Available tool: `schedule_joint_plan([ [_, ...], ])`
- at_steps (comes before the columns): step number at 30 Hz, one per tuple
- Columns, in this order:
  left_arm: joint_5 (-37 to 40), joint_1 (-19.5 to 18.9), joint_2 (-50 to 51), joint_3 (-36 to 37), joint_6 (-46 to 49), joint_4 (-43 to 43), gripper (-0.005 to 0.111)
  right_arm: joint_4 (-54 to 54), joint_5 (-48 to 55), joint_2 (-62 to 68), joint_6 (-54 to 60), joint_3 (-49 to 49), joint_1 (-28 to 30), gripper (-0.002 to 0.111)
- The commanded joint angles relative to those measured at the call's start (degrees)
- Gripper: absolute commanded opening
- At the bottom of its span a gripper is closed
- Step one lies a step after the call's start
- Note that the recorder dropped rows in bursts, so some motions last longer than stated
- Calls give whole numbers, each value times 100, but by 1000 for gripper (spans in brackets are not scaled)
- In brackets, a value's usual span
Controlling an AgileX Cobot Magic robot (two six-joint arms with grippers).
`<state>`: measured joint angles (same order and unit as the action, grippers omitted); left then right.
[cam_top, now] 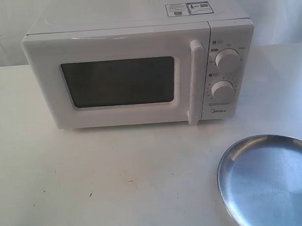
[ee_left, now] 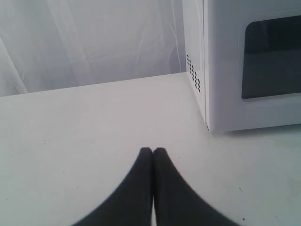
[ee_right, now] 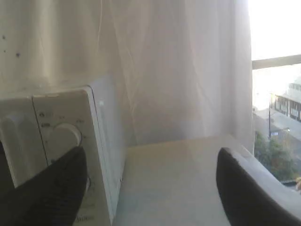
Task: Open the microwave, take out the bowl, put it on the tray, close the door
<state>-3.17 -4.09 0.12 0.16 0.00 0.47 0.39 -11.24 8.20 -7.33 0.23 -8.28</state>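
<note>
The white Midea microwave (cam_top: 137, 67) stands at the back of the table with its door (cam_top: 119, 79) shut; the tall bar handle (cam_top: 195, 80) and two round knobs (cam_top: 227, 61) face front. The bowl is hidden. The silver tray (cam_top: 274, 179) lies at the front right. Neither gripper shows in the exterior view. In the left wrist view my left gripper (ee_left: 153, 150) is shut and empty over bare table, left of the microwave's side (ee_left: 195, 70). In the right wrist view my right gripper (ee_right: 150, 160) is open and empty, beside the microwave's knob panel (ee_right: 63, 141).
The white table (cam_top: 93, 180) spreads before the microwave. A pale curtain (ee_right: 178, 66) hangs behind, with a bright window (ee_right: 277, 94) at the table's right edge. Stickers (cam_top: 187, 8) sit on the microwave's top.
</note>
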Motion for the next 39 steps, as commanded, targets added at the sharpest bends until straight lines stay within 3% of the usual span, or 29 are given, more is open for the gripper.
schedule_joint_plan([
  [1, 17, 12, -12, -16, 0, -7, 0, 8, -703, 6, -104, -23, 28, 70],
  [14, 17, 12, -12, -16, 0, -7, 0, 22, -953, 6, -728, -23, 28, 70],
  [19, 17, 12, -12, -16, 0, -7, 0, 7, -956, 6, -1709, -23, 28, 70],
  [32, 17, 12, -12, -16, 0, -7, 0, -39, -1151, 6, -1698, -23, 28, 70],
  [34, 17, 12, -12, -16, 0, -7, 0, -111, -1052, 6, -1686, -23, 28, 63],
  [36, 17, 12, -12, -16, 0, -7, 0, -111, -1040, 6, -1686, -23, 28, 48],
  [39, 17, 12, -12, -16, 0, -7, 0, -111, -1085, 6, -1686, -23, 28, 7],
])
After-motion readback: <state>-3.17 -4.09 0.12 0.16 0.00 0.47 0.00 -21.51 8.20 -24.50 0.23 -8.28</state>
